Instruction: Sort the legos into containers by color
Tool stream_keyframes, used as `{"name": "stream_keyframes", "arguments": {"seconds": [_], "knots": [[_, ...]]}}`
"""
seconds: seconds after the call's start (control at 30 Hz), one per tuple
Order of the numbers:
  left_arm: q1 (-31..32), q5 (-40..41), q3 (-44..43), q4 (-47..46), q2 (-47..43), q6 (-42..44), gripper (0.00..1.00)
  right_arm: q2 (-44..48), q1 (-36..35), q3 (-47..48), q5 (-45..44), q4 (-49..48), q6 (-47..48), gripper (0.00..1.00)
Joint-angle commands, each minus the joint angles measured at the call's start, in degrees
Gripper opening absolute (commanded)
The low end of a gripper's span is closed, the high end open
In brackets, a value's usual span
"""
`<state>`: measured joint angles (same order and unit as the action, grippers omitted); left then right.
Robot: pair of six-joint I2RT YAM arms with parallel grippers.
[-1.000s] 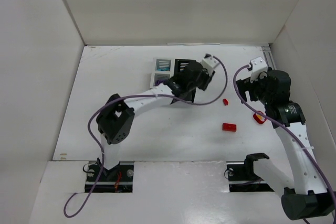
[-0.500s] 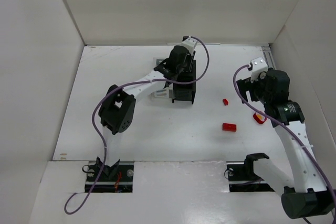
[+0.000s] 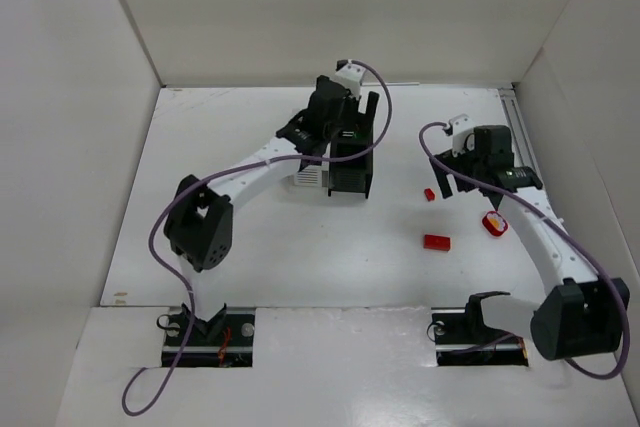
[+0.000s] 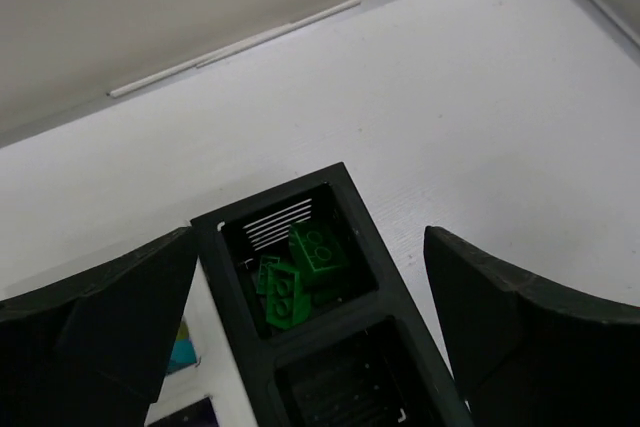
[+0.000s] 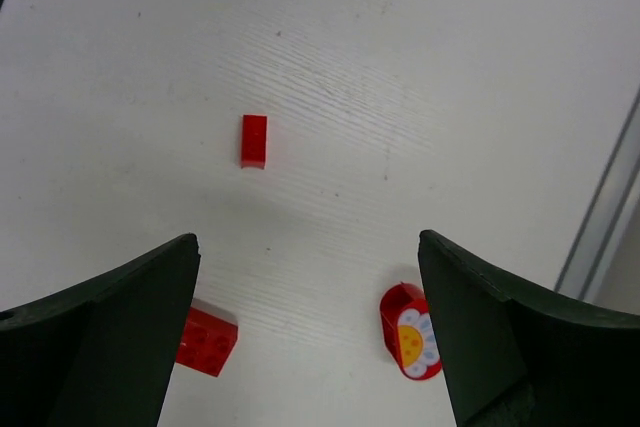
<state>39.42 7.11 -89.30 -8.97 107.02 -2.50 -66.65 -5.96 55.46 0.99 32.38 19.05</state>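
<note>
Progress looks well along, with only the reds left to place. The left gripper [image 4: 310, 239] hangs wide open and empty over the black container [image 4: 392, 294]. Directly under the gap between its fingers sits the far compartment, which holds a small heap of green legos [image 4: 298, 269]. The compartment nearer the wrist looks bare, though its floor is dim. Past the finger on the left of that wrist view, a teal piece [image 4: 182, 355] and a purple piece [image 4: 192, 415] show as slivers. They seem to lie in the white container [image 3: 303, 179], which stands against the black one.

The right gripper [image 5: 308, 242] is also spread wide and carries nothing, poised above the table [image 5: 420, 67]. A small red brick [image 5: 254, 140] lies ahead of it, a little toward the finger on the left of its view. A larger red brick [image 5: 208, 340] sits close beside that same finger, partly hidden by it. A rounded red piece [image 5: 410, 344] with a flower face lies just inside the other finger.

All three reds are loose on the table, well apart from both containers. The bare compartment is probably meant for them.
</note>
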Motion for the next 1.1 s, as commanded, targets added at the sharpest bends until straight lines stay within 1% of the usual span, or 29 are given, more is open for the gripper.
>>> {"name": "stream_keyframes", "arguments": {"seconds": [0.0, 0.03, 0.07, 0.1, 0.13, 0.17, 0.2, 0.23, 0.27, 0.3, 0.33, 0.4, 0.43, 0.47, 0.53, 0.57, 0.6, 0.63, 0.73, 0.77, 0.8, 0.87, 0.97, 1.03, 1.07], "knots": [[0.1, -1.1, 3.8, -1.8, -11.7, -1.3, 0.96, -4.3, 0.4, 0.3, 3.9, -6.7, -1.6, 0.94], [0.1, -1.1, 5.6, -1.8, -13.8, -1.8, 1.0, -5.8, 0.4, 0.3, 5.0, -7.8, -2.3, 0.93], [0.7, -0.4, 10.1, -1.8, -16.1, -3.5, 1.0, -8.9, 0.4, 0.3, 5.9, -9.0, -2.3, 0.9], [0.7, 0.9, 12.7, -1.8, -21.0, -4.3, 1.0, -10.5, 0.4, 0.3, 7.5, -10.0, -3.0, 0.88], [1.4, 1.5, 15.6, -1.8, -23.8, -5.2, 1.0, -12.1, 0.4, 0.3, 8.2, -11.9, -3.0, 0.86], [1.9, 2.5, 18.6, -1.8, -26.5, -6.4, 1.0, -15.1, 0.4, 0.3, 8.9, -12.9, -3.7, 0.8], [1.9, 3.2, 24.6, -1.8, -29.2, -9.0, 1.0, -16.7, 0.4, 0.8, 9.5, -13.4, -3.7, 0.76], [2.5, 3.2, 27.8, -2.4, -35.0, -10.2, 1.0, -18.0, 0.4, 0.8, 10.1, -14.0, -4.4, 0.71], [2.5, 3.8, 30.8, -2.4, -37.8, -11.7, 1.0, -19.3, 0.4, 0.8, 10.1, -14.5, -4.4, 0.67], [3.0, 3.8, 36.5, -2.4, -40.5, -13.5, 1.0, -21.3, 0.4, 0.8, 10.1, -15.1, -5.1, 0.62], [3.0, 3.8, 39.1, -1.8, -45.8, -16.9, 1.0, -22.2, -0.1, 0.8, 8.6, -15.7, -5.8, 0.61], [3.0, 4.4, 43.5, -0.5, -50.7, -19.7, 1.0, -24.6, -0.1, 1.5, 6.4, -15.7, -6.4, 0.58], [3.0, 5.5, 46.9, 1.8, -52.9, -21.3, 1.0, -25.3, -0.1, 1.5, 5.0, -15.7, -6.4, 0.58], [3.0, 5.5, 48.3, 2.9, -57.0, -22.5, 1.0, -25.9, -0.7, 1.5, 4.3, -15.7, -6.4, 0.58], [3.0, 6.2, 51.8, 5.0, -60.5, -26.1, 1.0, -27.8, -0.7, 2.7, 3.6, -15.7, -6.4, 0.57], [3.0, 6.2, 52.8, 6.6, -63.5, -26.8, 1.0, -28.4, -0.7, 2.7, 3.6, -15.7, -6.4, 0.54], [3.0, 6.2, 54.2, 7.3, -64.7, -28.5, 1.0, -29.7, -0.7, 2.7, 3.6, -15.7, -6.4, 0.49], [3.0, 6.2, 54.2, 8.0, -65.9, -29.2, 1.0, -30.2, -0.7, 2.7, 3.6, -15.7, -6.4, 0.49], [3.0, 6.9, 55.3, 10.0, -68.9, -30.7, 1.0, -30.9, -1.2, 2.7, 4.7, -16.7, -6.9, 0.4], [3.0, 7.5, 55.9, 10.0, -68.9, -30.7, 1.0, -30.9, -1.3, 2.7, 4.7, -16.7, -6.9, 0.28], [3.0, 7.5, 55.9, 10.0, -69.6, -30.7, 1.0, -30.9, -1.3, 2.2, 4.2, -16.2, -6.9, 0.22], [3.0, 8.0, 55.9, 10.5, -69.6, -30.7, 1.0, -28.4, -1.8, 2.2, 3.7, -15.4, -6.9, 0.13], [3.0, 8.0, 55.4, 10.6, -69.1, -30.7, 1.0, -24.9, -3.6, 2.8, 4.9, -14.0, -6.3, 0.12], [3.0, 7.4, 55.4, 10.6, -68.5, -30.7, 1.0, -20.7, -5.5, 4.1, 6.4, -13.4, -5.3, 0.12], [3.0, 7.4, 55.4, 10.6, -68.5, -30.7, 1.0, -19.3, -8.4, 4.9, 7.3, -13.4, -4.6, 0.12]]}}
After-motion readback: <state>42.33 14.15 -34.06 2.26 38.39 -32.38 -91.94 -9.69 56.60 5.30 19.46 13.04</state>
